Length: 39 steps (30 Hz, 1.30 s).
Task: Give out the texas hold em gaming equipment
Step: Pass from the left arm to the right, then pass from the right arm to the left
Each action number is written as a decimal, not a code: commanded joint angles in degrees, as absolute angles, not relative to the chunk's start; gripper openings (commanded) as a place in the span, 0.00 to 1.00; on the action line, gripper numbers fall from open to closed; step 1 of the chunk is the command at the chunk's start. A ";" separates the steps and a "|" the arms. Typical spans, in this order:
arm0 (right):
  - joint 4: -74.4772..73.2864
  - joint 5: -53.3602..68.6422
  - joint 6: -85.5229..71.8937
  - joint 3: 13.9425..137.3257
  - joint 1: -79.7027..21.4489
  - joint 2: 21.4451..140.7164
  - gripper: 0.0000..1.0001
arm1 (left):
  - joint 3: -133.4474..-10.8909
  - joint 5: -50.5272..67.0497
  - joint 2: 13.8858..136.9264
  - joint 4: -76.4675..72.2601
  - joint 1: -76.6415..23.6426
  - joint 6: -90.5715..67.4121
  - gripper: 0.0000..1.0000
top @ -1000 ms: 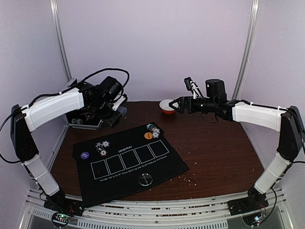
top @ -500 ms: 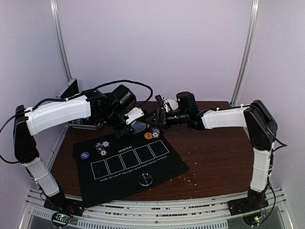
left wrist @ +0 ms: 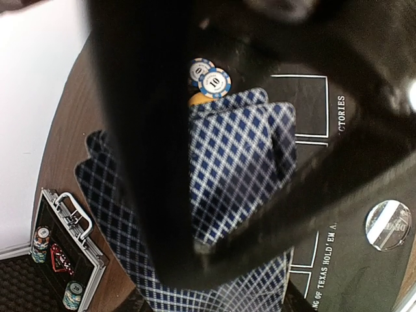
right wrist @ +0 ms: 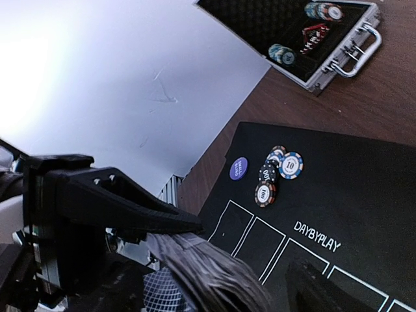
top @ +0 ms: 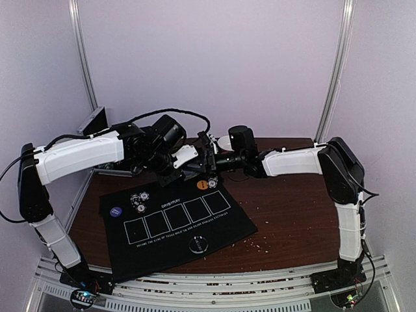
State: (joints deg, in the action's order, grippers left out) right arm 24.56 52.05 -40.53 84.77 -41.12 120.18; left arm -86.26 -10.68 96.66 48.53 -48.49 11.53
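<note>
Above the mat's (top: 175, 229) far edge, your left gripper (top: 181, 167) seems clamped on the cards (left wrist: 240, 162). Your right gripper's (top: 209, 158) jaws stand apart around that deck; blur hides any contact.

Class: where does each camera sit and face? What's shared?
Top external: above, behind the robot, facing down onto the black five-box mat; both arms.
Left wrist: on that arm, down at blue-checked playing cards; blurred left gripper.
Right wrist: on that arm, across the mat to an open silver case; right gripper.
Shared: both wrists see the case.
</note>
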 commanded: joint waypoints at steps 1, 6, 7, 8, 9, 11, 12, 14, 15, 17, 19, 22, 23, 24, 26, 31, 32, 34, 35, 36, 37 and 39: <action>28.58 56.48 -44.34 87.10 -41.62 121.51 0.67 | -85.21 -10.93 94.91 44.79 -48.60 13.02 0.26; 38.76 59.91 -53.75 85.11 -41.74 122.50 0.27 | -83.58 -14.62 94.28 42.93 -48.65 13.51 0.24; 40.33 60.20 -55.06 84.65 -41.75 122.57 0.11 | -83.27 -14.93 94.24 42.55 -48.61 13.65 0.24; 41.07 60.25 -55.66 84.38 -41.77 122.54 0.00 | -82.97 -15.06 94.24 42.09 -48.60 13.81 0.25; 40.88 59.95 -55.51 84.18 -41.83 122.29 0.00 | -82.76 -15.03 94.28 41.76 -48.65 13.97 0.27; 38.33 59.09 -53.31 84.30 -41.84 121.75 0.00 | -82.62 -15.10 94.49 40.94 -48.60 14.18 0.37; 35.13 58.53 -51.59 84.59 -41.90 121.37 0.00 | -82.56 -15.20 94.55 40.50 -48.60 14.20 0.46; 31.49 57.56 -48.49 84.97 -41.96 120.68 0.00 | -82.38 -14.77 94.55 39.48 -48.56 14.31 0.69; 30.67 57.36 -47.62 84.92 -41.93 120.38 0.00 | -82.17 -14.33 94.38 38.94 -48.57 14.84 0.78; 29.52 57.10 -46.81 84.82 -41.92 119.86 0.00 | -81.56 -13.51 94.20 37.63 -48.45 15.72 0.90; 28.83 56.87 -46.38 84.65 -42.01 119.56 0.00 | -81.16 -12.64 94.43 36.60 -48.42 16.57 0.97; 28.30 56.53 -46.05 84.42 -42.19 119.14 0.00 | -80.95 -12.82 95.62 35.14 -48.24 17.19 0.98; 27.92 56.33 -45.69 84.38 -42.25 119.00 0.00 | -80.95 -12.63 95.82 34.53 -48.07 17.34 0.98; 27.57 56.19 -45.42 84.39 -42.32 118.82 0.00 | -80.76 -12.09 95.87 33.89 -47.75 17.45 0.98; 27.50 56.37 -45.19 84.31 -42.36 118.56 0.00 | -80.50 -10.97 95.95 33.08 -46.84 17.48 0.95; 27.25 56.67 -44.83 84.57 -42.59 118.39 0.00 | -80.05 -10.26 96.52 31.88 -45.42 18.13 0.93; 27.25 56.86 -44.90 84.78 -42.75 118.46 0.00 | -80.32 -9.84 96.74 31.68 -45.20 18.24 0.94; 27.25 57.34 -45.27 85.28 -42.89 118.89 0.00 | -80.90 -8.78 97.34 31.64 -44.89 18.36 0.96; 27.29 57.27 -45.41 85.33 -42.95 118.96 0.00 | -80.96 -8.32 97.59 31.60 -44.76 18.45 0.97; 27.28 57.24 -45.36 85.36 -43.00 118.94 0.00 | -80.91 -8.00 97.79 31.58 -44.74 18.52 0.96; 27.25 57.18 -45.36 85.34 -43.02 118.85 0.00 | -80.87 -7.85 97.96 31.56 -44.69 18.59 0.95; 27.08 56.85 -45.15 85.13 -42.98 118.70 0.00 | -80.94 -7.71 97.89 31.49 -44.58 18.26 0.86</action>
State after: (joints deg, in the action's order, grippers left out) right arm 27.77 53.60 -45.39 84.40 -41.74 121.16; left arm -80.64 -7.33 97.14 36.69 -45.98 17.54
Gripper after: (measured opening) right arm 0.120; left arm 0.927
